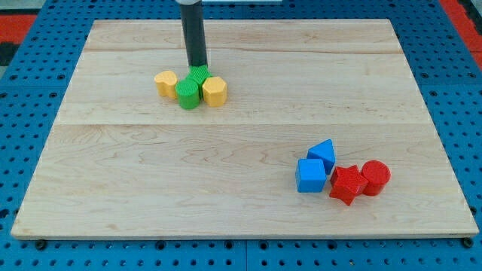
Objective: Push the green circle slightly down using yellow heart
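My tip rests at the upper edge of a tight cluster of blocks in the upper left-centre of the board. Just below the tip is a ribbed green block, its shape partly hidden. In front of it stands the green circle. The yellow heart touches the green circle on the view's left. A yellow hexagon-like block touches it on the view's right. The tip is above and right of the yellow heart, not touching it.
A second group lies at the lower right: a blue cube, a blue angular block, a red star and a red circle. The wooden board sits on a blue pegboard.
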Controlling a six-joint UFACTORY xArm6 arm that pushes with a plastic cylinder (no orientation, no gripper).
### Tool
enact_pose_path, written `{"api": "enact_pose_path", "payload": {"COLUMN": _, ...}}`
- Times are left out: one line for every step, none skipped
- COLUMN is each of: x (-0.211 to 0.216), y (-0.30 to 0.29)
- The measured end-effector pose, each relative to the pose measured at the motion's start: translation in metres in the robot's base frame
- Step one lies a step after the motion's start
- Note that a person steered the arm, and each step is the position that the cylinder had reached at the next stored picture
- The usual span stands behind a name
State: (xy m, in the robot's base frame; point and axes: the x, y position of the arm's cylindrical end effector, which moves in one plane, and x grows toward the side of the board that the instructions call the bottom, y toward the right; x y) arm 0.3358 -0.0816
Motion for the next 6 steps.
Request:
{"api": "enact_pose_path", "payload": {"x": 0.002, "y": -0.005}}
{"api": "enact_pose_path", "payload": {"x": -0.028, "y": -0.004}}
{"api": "enact_pose_path", "payload": {"x": -0.041, "y": -0.045}}
{"api": "enact_pose_path", "payload": {"x": -0.005, "y": -0.076}}
{"api": "enact_pose_path", "payload": {"x": 0.010, "y": -0.044}}
{"api": "enact_pose_path", "payload": {"x": 0.037, "y": -0.033}}
